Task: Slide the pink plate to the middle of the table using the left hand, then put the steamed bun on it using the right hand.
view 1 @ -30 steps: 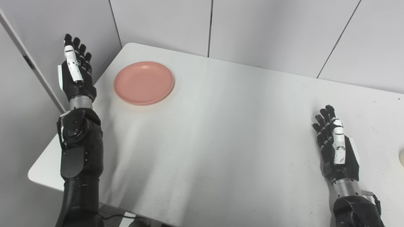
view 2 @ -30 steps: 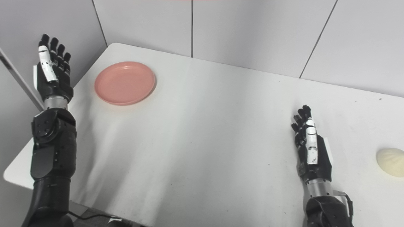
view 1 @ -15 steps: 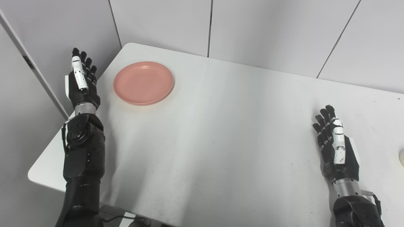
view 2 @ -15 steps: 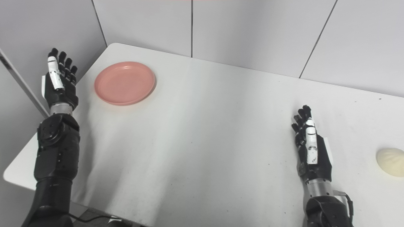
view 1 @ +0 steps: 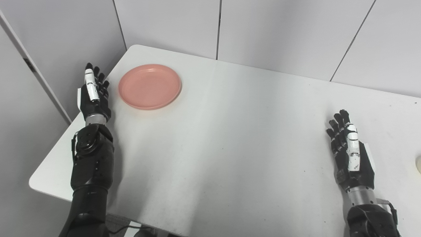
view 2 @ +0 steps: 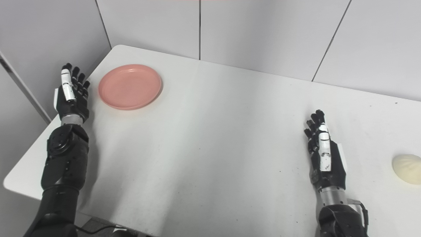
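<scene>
Plate [view 1: 149, 86] sits far left on tabletop [view 1: 230, 138], left hand [view 1: 93, 97] open just beside it. Best push flat against rim. Bun [view 2: 407, 169] near right; right hand [view 2: 324, 158] open.

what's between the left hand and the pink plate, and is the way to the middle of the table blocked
Nothing visible. The left hand is open just left of the pink plate, apart from it, with only bare table between. The stretch from the plate to the table's middle is bare too.
</scene>
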Robot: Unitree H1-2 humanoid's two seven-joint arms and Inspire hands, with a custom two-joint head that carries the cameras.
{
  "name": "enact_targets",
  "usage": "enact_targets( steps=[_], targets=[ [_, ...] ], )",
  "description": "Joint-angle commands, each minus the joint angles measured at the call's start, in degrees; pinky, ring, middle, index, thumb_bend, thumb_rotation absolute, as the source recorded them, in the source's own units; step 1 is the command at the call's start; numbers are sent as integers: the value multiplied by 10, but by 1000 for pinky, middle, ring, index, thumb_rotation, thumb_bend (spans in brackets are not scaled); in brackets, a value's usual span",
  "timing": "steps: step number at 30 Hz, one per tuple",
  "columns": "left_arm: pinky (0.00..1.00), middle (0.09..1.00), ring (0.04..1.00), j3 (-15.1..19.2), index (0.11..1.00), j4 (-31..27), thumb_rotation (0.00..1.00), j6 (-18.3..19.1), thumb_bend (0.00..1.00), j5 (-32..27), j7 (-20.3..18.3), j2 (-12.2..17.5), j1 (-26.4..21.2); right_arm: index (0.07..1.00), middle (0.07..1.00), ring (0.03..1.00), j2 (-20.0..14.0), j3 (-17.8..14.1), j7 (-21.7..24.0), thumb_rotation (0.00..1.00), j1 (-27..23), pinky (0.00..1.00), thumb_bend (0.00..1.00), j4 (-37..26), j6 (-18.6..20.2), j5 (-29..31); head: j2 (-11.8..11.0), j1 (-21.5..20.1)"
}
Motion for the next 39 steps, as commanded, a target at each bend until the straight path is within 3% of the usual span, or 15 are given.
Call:
enact_targets(
  steps=[1, 14, 39],
  targets=[
    [1000, 1000, 1000, -4, 1000, -7, 1000, -13, 378, 1, -11, 16, -25, 1000, 1000, 1000, 9, 0, -1, 1000, 31, 1000, 163, 15, 3, 3, -1, 1],
    [1000, 1000, 1000, -31, 1000, 47, 1000, -20, 387, 14, -22, 14, -35, 1000, 1000, 1000, 12, 2, -8, 1000, 33, 1000, 158, 1, 8, -6, 2, -3],
    [1000, 1000, 1000, -87, 1000, 82, 1000, -6, 364, 28, -46, 5, -49, 1000, 1000, 1000, 14, 9, -13, 1000, 38, 1000, 165, -11, 20, -7, 3, -19]
  ],
)
